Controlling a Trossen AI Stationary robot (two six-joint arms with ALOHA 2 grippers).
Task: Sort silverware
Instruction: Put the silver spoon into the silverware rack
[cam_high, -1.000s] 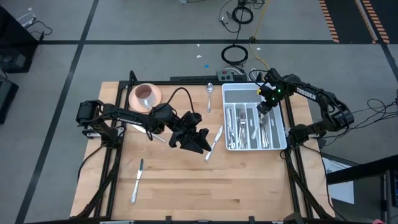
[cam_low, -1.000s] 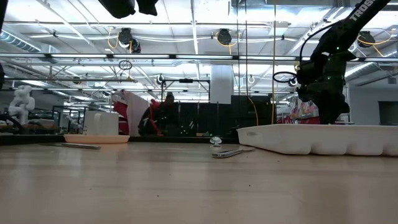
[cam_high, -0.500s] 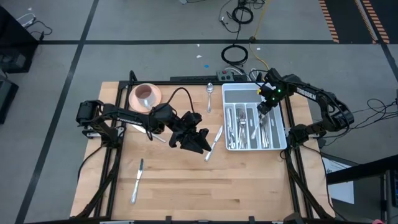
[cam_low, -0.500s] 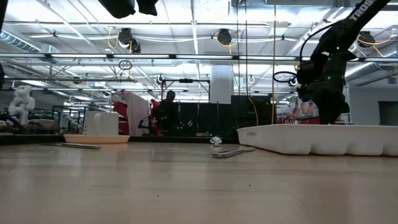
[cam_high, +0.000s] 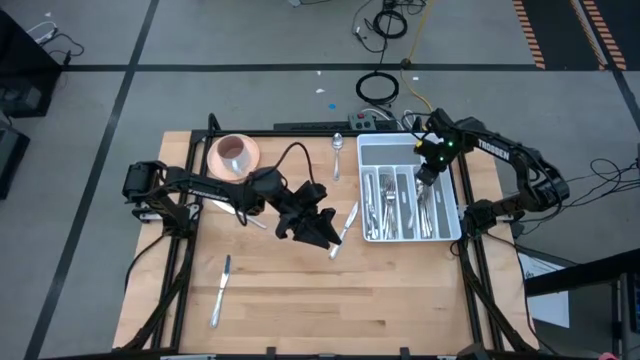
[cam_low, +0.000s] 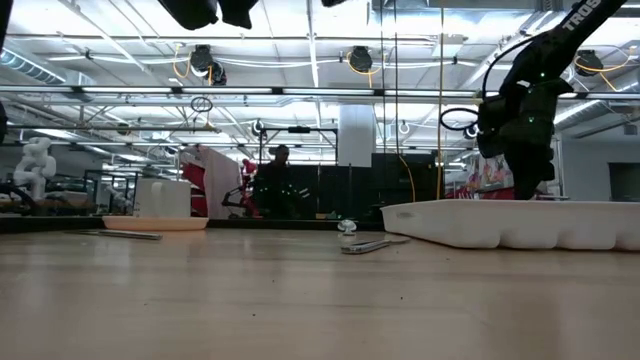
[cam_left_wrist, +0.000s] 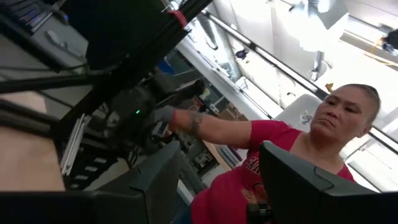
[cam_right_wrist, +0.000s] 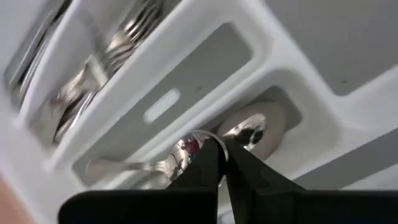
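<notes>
The white tray (cam_high: 408, 150) at the table's far right holds several pieces of silverware (cam_high: 385, 205) in its compartments. My right gripper (cam_high: 425, 178) points steeply down into the tray, shut, with its tips at the spoons (cam_right_wrist: 255, 130) in one compartment. Loose silverware lies flat on the wood: a spoon (cam_high: 338, 152) at the far edge, a knife (cam_high: 220, 290) near the front left, and a piece (cam_high: 347, 222) beside my left gripper (cam_high: 322, 230). That gripper hangs open above the table's middle, holding nothing. My right gripper comes from above with its fingers (cam_right_wrist: 214, 158) shut, right at the rim of a spoon's bowl (cam_right_wrist: 186, 146) that lies in the tray. I cannot tell whether the fingertips touch that spoon.
A pink saucer with a cup (cam_high: 235, 153) stands at the far left of the table. Another piece of silverware (cam_high: 250, 217) lies under the left arm. A person in a red shirt (cam_left_wrist: 273, 168) shows in the room beyond the table. Bare wood (cam_high: 380, 300) spans the near side.
My right gripper has stayed over the tray and rolled slightly about its own axis.
</notes>
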